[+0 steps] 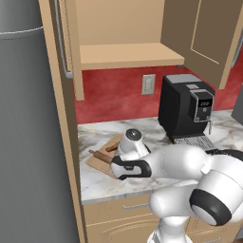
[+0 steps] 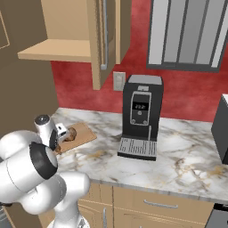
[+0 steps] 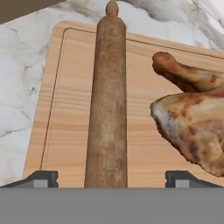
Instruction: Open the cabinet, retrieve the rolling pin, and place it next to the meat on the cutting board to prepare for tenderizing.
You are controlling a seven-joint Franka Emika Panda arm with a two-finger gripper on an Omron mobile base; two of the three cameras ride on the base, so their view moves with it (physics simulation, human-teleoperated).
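Marble kitchen counter below opened light tan wooden wall cabinet (image 1: 128, 28).
Slim brown wooden rolling pin (image 3: 107, 109) lying flat on pale rectangular cutting board (image 3: 65, 113), beside glossy brown drumstick meat (image 3: 192, 118), ready for tenderizing; two-finger gripper (image 3: 111, 178) spread wide astride pin, apparently releasing.

rolling pin (image 3: 107, 105): brown wood | meat (image 3: 192, 127): glossy brown | cutting board (image 3: 65, 113): pale tan, grained | counter (image 3: 22, 87): white-grey marble

I'm working in a kitchen; marble counter (image 2: 178, 151), red backsplash (image 2: 187, 89). Coffee machine (image 2: 140, 116) and open wooden cabinet (image 1: 123, 42) confirm it.
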